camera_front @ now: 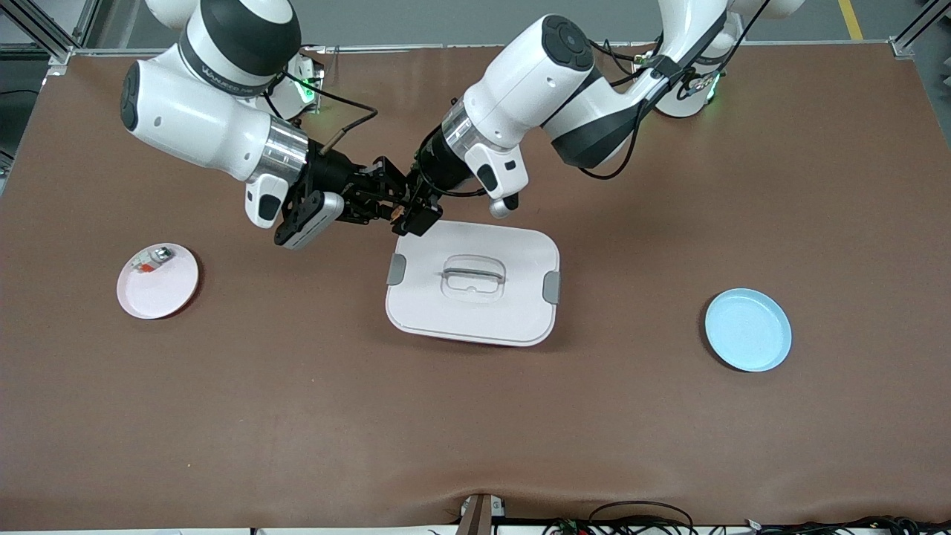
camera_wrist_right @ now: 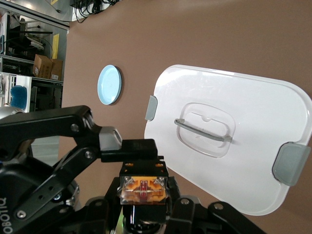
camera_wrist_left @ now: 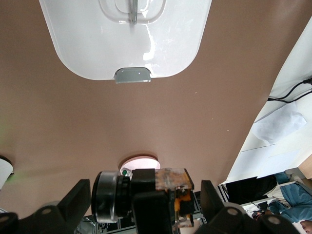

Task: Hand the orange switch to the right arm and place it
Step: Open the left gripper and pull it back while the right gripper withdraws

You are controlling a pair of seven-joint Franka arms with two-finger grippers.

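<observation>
orange switch held in the air between the two grippers, at the lid's corner

the tiny black blocky orange switch [camera_wrist_right: 144, 189] is seen in the air, over the brown table [camera_front: 475, 416] just off the corner of the white rounded-rectangular plastic lid [camera_front: 513, 312] that lies nearest the robots' bases and toward the right arm's end. it is clamped by the right arm's black two-finger gripper [camera_front: 395, 210], whose jaws are closed on its black body. in the right wrist view the switch's amber, see-through face is turned toward that camera, and its long axis appears to run along the gripper's own reach, though this cannot be told for certain.

the left arm's black two-finger gripper [camera_front: 416, 215] is met tip to tip with the right one at the same spot. its jaws are spread apart, one finger [camera_wrist_left: 78, 197] standing on each side of the switch [camera_wrist_left: 176, 189] with gaps showing.

the lid, with grey clips and a grey handle, lies flat at mid-table. a small pink round plate [camera_front: 160, 293] holding a small whitish-clear part [camera_front: 152, 260] is seen from the lid toward the right arm's end; a light blue round plate [camera_front: 747, 330] lies from the lid toward the left arm's end.
</observation>
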